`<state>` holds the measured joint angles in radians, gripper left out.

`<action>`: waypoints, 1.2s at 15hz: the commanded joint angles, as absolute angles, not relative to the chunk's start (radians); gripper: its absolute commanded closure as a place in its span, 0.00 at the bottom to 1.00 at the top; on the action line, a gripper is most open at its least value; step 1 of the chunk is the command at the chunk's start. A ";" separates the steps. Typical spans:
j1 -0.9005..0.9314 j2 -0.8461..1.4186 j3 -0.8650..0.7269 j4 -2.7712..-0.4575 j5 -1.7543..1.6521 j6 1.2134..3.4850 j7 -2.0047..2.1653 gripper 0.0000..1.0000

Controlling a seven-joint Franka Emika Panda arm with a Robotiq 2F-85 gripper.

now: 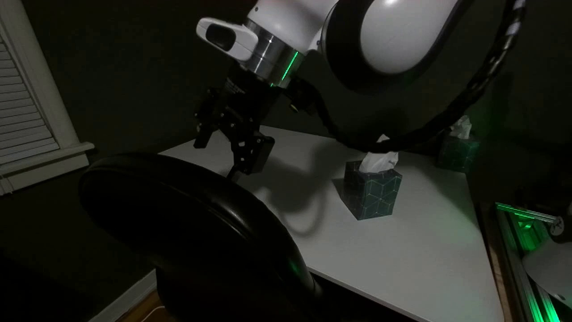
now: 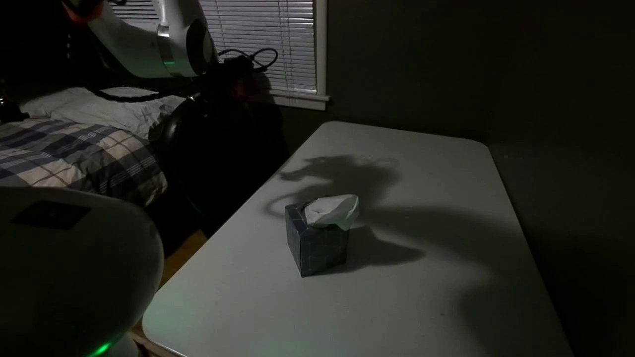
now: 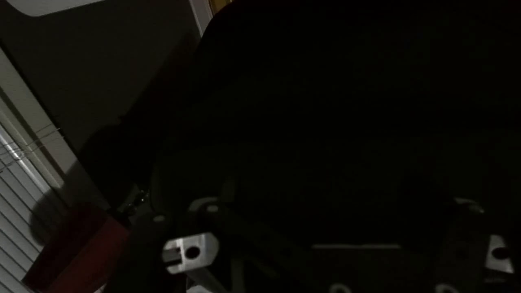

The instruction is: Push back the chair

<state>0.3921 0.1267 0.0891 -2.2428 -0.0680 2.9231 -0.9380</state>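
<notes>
"Fingers spread well apart, nothing clamped that I can make out, and the Robotiq gripper hangs right by the top of that black office chair!"

"Touching it?"

"Can't tell. It's gloomy, and the wrist view is nearly all black. The chair stands at the edge of the white table, and in an exterior view there's a bed on its far side from the table."

"So where does this come unstuck?"

"Height, I'd say. Shove that high on a rounded, glossy backrest and the fingers could skate clean over, or the chair tips instead of sliding."

"And off-centre?"

"Then it probably swivels and the push is wasted. Go too far and it may bump the bed or jam on the table, depending which way they send it."

"That drooping cable worries me."

"Fair call! Swing low and it could snag the backrest."
</notes>
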 commanded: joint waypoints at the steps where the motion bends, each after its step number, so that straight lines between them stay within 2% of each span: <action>1: 0.385 0.186 0.092 -2.210 -0.107 2.936 -1.029 0.00; 5: 0.325 0.204 0.252 -2.189 0.129 2.923 -1.296 0.00; 9: 0.268 0.223 0.339 -2.148 0.270 2.885 -1.492 0.00; 18: 0.226 0.281 0.475 -2.041 0.492 2.859 -1.536 0.00</action>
